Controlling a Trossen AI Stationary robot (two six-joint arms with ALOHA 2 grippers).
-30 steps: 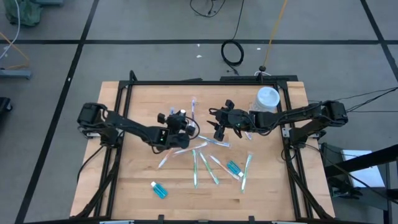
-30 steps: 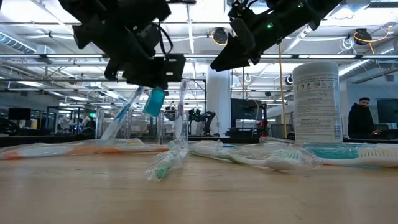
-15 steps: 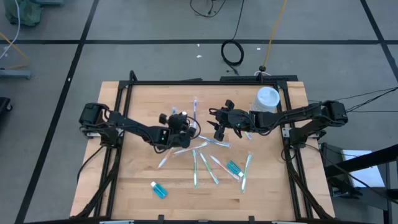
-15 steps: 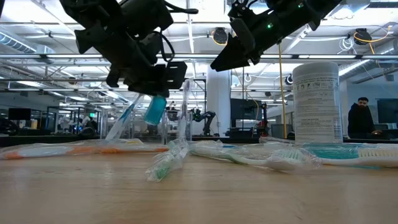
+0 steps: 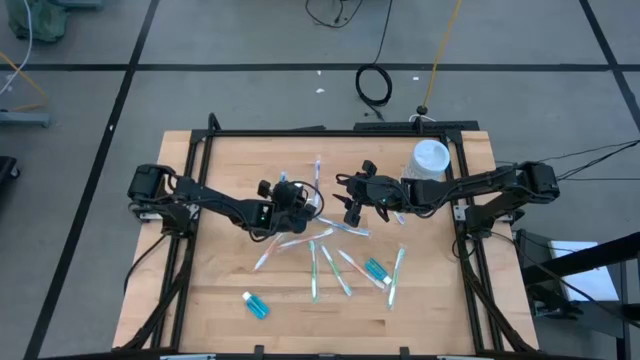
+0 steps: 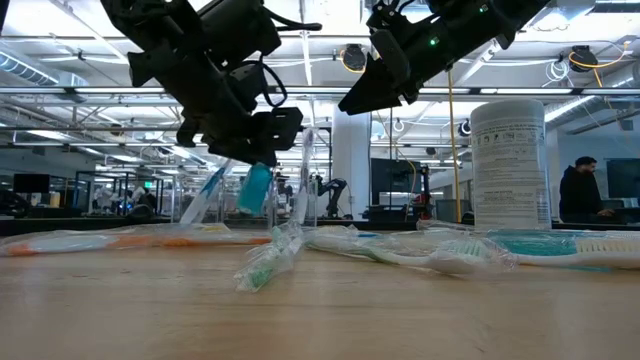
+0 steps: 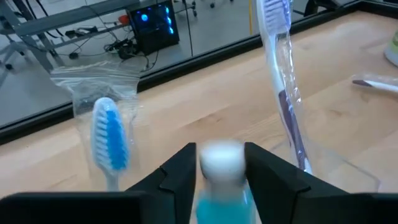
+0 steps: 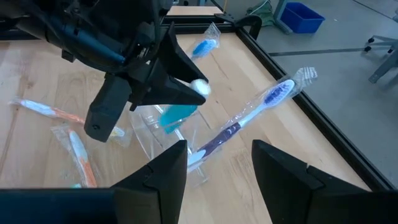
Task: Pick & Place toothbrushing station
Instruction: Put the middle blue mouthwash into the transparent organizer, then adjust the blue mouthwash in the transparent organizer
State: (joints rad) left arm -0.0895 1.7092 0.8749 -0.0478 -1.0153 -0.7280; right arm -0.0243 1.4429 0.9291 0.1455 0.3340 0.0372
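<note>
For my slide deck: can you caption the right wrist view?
Left hand holds a teal tube over the clear cup, where a purple toothbrush leans.

- The left hand [image 6: 258,140] has shifted a little lower, carrying its teal tube [image 6: 254,188] with it
- The tube now hangs lower beside the purple brush [image 6: 301,175] standing in the cup [image 8: 163,134]
- In the high view the left hand [image 5: 293,200] sits about where it did before

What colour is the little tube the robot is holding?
Teal-blue with a white cap. The left gripper holds the tube; the left wrist view shows it best.
</note>
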